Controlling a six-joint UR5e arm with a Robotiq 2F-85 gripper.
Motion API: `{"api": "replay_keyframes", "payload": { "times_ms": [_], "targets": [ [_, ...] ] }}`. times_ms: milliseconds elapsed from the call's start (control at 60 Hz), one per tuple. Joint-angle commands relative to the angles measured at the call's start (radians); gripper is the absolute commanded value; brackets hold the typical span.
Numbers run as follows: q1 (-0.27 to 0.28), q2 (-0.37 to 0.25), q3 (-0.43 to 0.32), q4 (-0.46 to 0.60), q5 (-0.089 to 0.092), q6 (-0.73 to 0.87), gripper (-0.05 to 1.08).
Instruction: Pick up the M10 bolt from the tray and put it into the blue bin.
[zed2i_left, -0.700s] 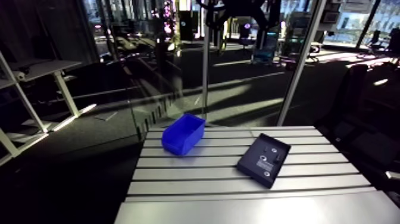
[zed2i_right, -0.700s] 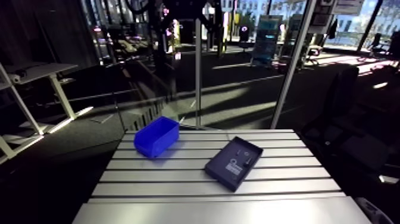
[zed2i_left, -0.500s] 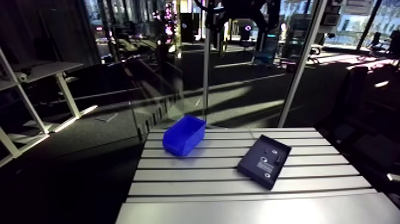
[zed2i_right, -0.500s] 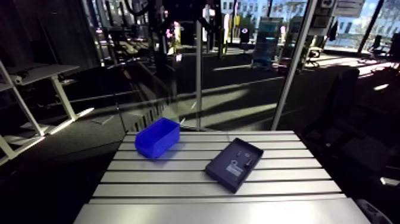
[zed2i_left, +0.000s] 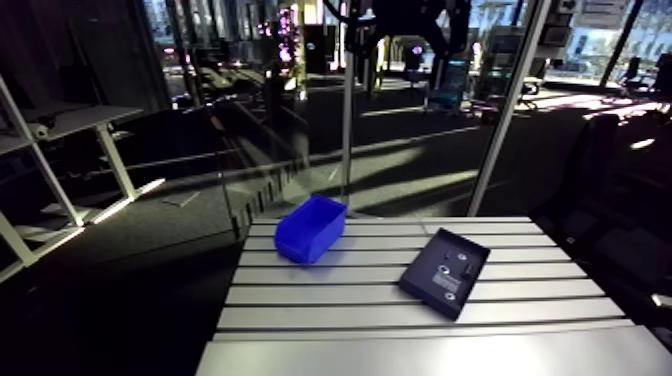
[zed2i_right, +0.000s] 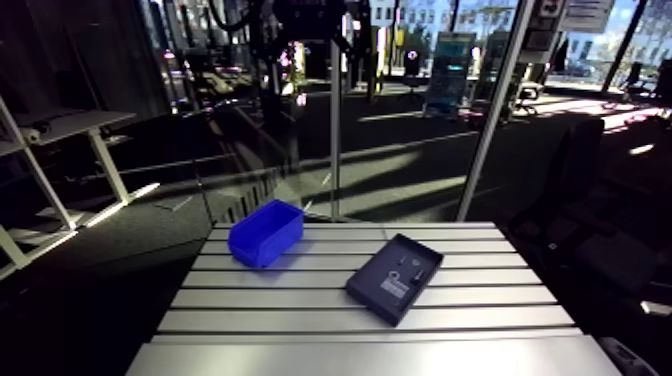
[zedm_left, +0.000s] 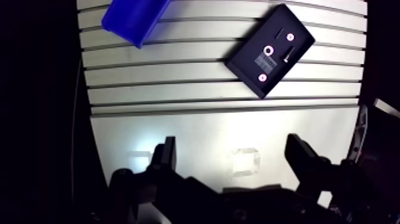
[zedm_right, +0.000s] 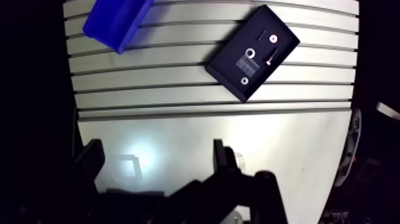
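Lying in the black tray, the M10 bolt sits well ahead of the jaws, toward their one o'clock. They gape wide, released and empty, over the worktop. The blue bin stands at their eleven o'clock.

The worktop — slotted ahead of the pincer, smooth beneath it — bears a tray with three small pale rings well ahead.

- bin: bright blue, one flat colour all over
- tray: black, carrying a small white label
- rings in the tray: white, three showing
- table: silver-grey, striped by thin dark slots; plain and glare-bright nearest the gripper
- fingers: black
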Motion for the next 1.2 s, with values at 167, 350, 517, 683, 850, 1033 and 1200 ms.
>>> {"api": "replay_keyframes", "payload": {
  "times_ms": [167, 350, 517, 683, 850, 1033, 1200],
  "targets": [
    [0.001, 0.002, 0.011, -0.003, -0.004, 0.002, 0.00],
    [0.001, 0.005, 0.013, -0.003, -0.006, 0.003, 0.00],
    [0.001, 0.007, 0.022, -0.007, -0.001, 0.009, 0.00],
    [-0.010, 0.026, 0.052, -0.038, -0.006, 0.097, 0.00],
    [-0.064, 0.028, 0.090, -0.049, -0.004, 0.198, 0.00],
    [-0.111, 0.027, 0.117, -0.132, -0.006, 0.277, 0.00],
    [-0.159, 0.029, 0.145, -0.157, -0.004, 0.307, 0.01]
  ]
}}
